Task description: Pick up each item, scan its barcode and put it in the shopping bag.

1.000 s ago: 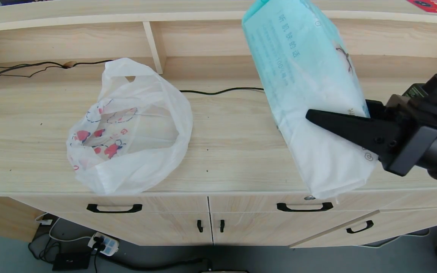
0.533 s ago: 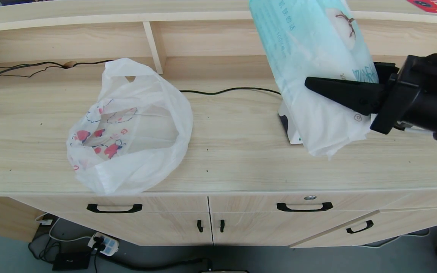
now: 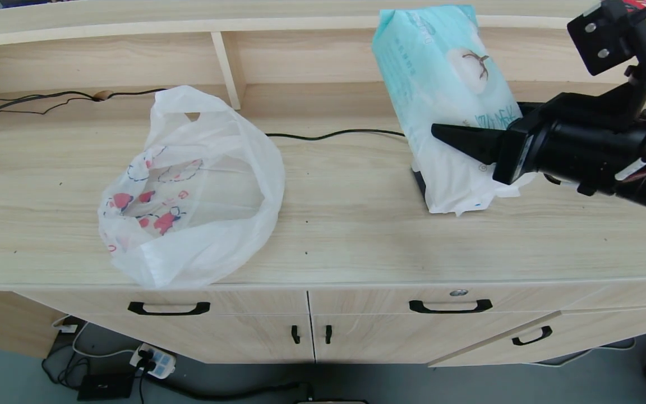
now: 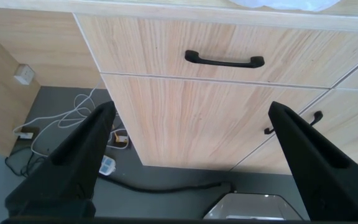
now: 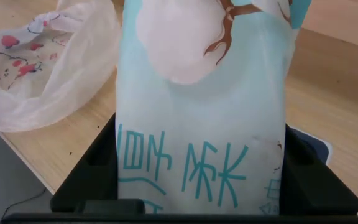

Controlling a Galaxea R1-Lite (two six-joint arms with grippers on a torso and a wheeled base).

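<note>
The right end effector grips the soft tissue pack tight — hold it low and steady over the dark scanner, and don't let it slip or tip.

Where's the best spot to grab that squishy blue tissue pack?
Across its narrow width, low on the white half, coming in from the robot's right, just as the right gripper does. The tissue pack is long, soft and held nearly upright, so a squeeze there likely holds firm.

Bright, even light; soft shadows, no glare.
</note>
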